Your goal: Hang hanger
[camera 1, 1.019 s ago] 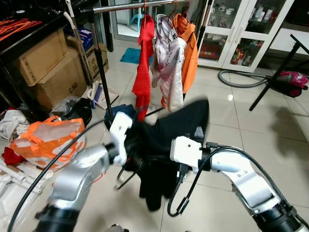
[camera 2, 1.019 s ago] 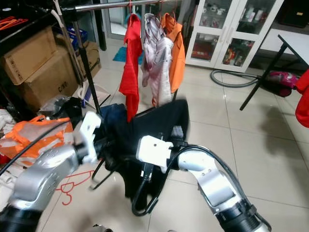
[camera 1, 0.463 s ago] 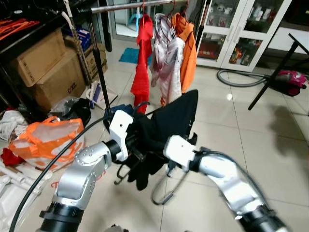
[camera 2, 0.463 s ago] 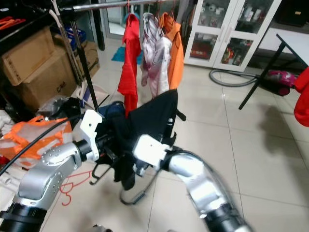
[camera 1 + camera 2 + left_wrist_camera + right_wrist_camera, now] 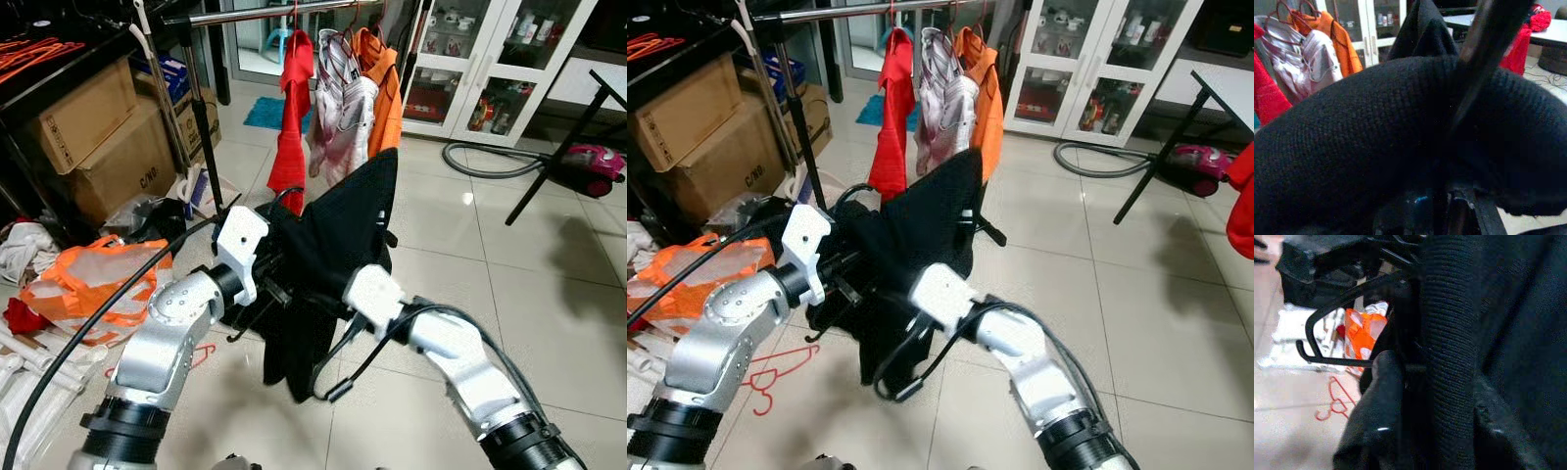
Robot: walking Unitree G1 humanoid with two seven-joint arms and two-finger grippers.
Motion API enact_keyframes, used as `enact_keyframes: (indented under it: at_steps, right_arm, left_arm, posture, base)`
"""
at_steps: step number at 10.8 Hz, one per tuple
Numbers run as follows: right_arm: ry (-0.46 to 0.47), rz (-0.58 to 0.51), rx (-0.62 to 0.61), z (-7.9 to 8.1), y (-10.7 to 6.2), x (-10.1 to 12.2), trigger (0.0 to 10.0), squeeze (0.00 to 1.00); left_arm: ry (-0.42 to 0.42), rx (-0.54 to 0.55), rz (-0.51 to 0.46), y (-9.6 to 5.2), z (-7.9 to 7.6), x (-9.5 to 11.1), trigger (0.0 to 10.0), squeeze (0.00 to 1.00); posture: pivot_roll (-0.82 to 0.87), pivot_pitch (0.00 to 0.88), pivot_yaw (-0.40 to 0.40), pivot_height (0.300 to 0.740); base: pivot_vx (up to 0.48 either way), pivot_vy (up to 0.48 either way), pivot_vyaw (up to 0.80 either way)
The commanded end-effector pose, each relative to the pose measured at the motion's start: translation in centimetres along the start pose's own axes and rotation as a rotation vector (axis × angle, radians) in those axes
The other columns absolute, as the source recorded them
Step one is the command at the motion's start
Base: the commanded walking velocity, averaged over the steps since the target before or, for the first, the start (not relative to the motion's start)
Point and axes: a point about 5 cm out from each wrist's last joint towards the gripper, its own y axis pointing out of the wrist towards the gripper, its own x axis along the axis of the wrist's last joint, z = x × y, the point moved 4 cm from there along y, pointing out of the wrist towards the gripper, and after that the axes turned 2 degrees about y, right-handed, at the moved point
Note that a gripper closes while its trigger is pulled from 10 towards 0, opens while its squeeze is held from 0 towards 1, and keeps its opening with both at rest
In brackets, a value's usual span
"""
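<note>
Right fingers (image 5: pixel 1382 396): buried in the black garment (image 5: pixel 338 230); one black finger lies against a knitted fold just beside the black hanger (image 5: pixel 1342 320). Apart or together, I cannot tell.
Left fingers (image 5: pixel 1484 44): one finger crosses over the black knit, pressed into it. Whether they pinch the cloth, I cannot tell.
Hanger: inside the garment, between the two arms; its hook end pokes out near the left arm.
Garment: draped over both arms, peaked up between them, the rest hanging down toward the floor.
Rail (image 5: pixel 265 13): up and ahead of the fingers, well apart, its long axis running across in front of the robot.
Nearer arm: the left; the peak leans toward the rail from between them.
On the rail: red garment (image 5: pixel 291 117), white patterned shirt (image 5: pixel 338 117), orange jacket (image 5: pixel 387 98).
Floor: pale glossy tiles (image 5: pixel 549 284), a red hanger (image 5: pixel 774 377) lying below the left arm.
Room: cardboard boxes (image 5: pixel 93 137) off to the left, glass-door cabinet (image 5: pixel 490 59) and vacuum hose (image 5: pixel 490 162) beyond the right.
</note>
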Motion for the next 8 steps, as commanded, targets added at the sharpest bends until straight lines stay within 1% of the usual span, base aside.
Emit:
enact_keyframes:
  at_steps: [1, 3, 4, 5, 6, 7, 8]
  right_arm:
    - [0.066, 0.084, -0.013, -0.4, -1.3, -2.2, 10.0, 1.0]
    - [0.023, 0.104, 0.005, -2.3, -3.4, -1.9, 10.0, 1.0]
    - [0.028, 0.122, 0.034, -3.0, -4.4, -1.7, 10.0, 1.0]
    - [0.053, 0.138, 0.026, -3.4, -4.8, -1.8, 10.0, 1.0]
    - [0.071, 0.161, 0.044, -3.2, -5.1, -2.2, 10.0, 1.0]
    - [0.102, 0.214, 0.108, -2.6, -5.6, -2.6, 10.0, 0.69]
    - [0.058, 0.21, 0.098, -4.0, -6.1, -1.6, 10.0, 0.0]
  left_arm:
    - [0.078, 0.043, -0.107, 0.0, 1.3, 2.9, 10.0, 0.0]
    - [0.11, 0.018, -0.09, -0.2, 1.2, 2.4, 10.0, 0.0]
    - [0.113, 0.021, -0.078, -0.3, 1.5, 2.2, 10.0, 0.0]
    - [0.112, 0.03, -0.072, -0.3, 1.8, 2.0, 10.0, 0.0]
    - [0.114, 0.03, -0.071, -0.2, 1.8, 1.9, 10.0, 0.0]
    - [0.112, 0.019, -0.048, -0.3, 1.7, 1.2, 10.0, 0.0]
    - [0.108, -0.007, -0.032, -0.5, 1.4, 0.6, 10.0, 0.0]
  posture:
    - [-0.02, 0.017, -0.028, 0.74]
    - [-0.02, 0.021, -0.032, 0.74]
    - [-0.02, 0.021, -0.032, 0.74]
    - [-0.02, 0.021, -0.032, 0.74]
    - [-0.02, 0.021, -0.032, 0.74]
    - [-0.02, 0.022, -0.034, 0.74]
    - [-0.02, 0.023, -0.037, 0.74]
  base:
    - [0.0, 0.0, 0.0]
    - [0.0, 0.0, 0.0]
    - [0.0, 0.0, 0.0]
    - [0.0, 0.0, 0.0]
    - [0.0, 0.0, 0.0]
    - [0.0, 0.0, 0.0]
    - [0.0, 0.0, 0.0]
